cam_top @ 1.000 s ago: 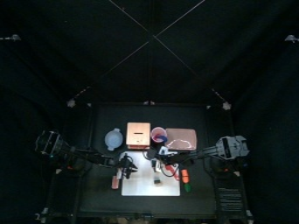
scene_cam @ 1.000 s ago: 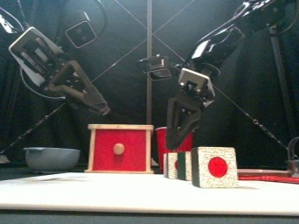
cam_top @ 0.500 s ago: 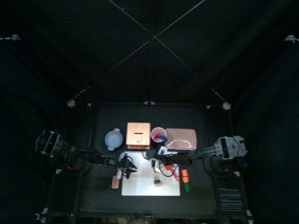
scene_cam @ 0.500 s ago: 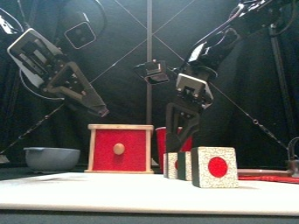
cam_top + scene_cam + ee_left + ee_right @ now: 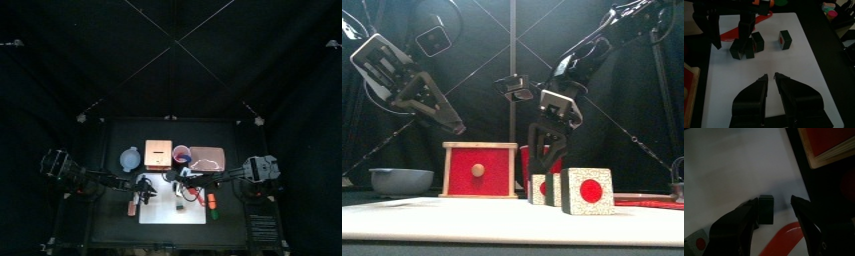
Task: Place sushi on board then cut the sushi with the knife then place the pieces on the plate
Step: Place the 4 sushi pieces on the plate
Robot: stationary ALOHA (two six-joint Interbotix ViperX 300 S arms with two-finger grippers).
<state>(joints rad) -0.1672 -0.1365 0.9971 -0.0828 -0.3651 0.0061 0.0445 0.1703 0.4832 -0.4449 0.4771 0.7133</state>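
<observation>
The sushi stands in pieces on the white board (image 5: 167, 208). One piece with a red centre (image 5: 589, 190) faces the front, apart from the others (image 5: 543, 188). My right gripper (image 5: 774, 208) is open and down astride one dark piece (image 5: 765, 210); one jaw is close against it and the other stands off. In the front view the right gripper (image 5: 543, 150) hangs right over those pieces. A red knife (image 5: 643, 203) lies flat on the board beside them. My left gripper (image 5: 770, 77) hovers over the board's bare near part, open by a narrow gap and holding nothing.
Behind the board stand the blue-grey bowl (image 5: 128, 157), the wooden box with its red drawer front (image 5: 480, 170), the red cup (image 5: 181, 153) and the pink tray (image 5: 209, 157). Small toy foods (image 5: 211, 205) lie at the board's right and left edges.
My right gripper has come down and a little to the left, until its jaws stand around a sushi piece. The left arm has barely moved.
</observation>
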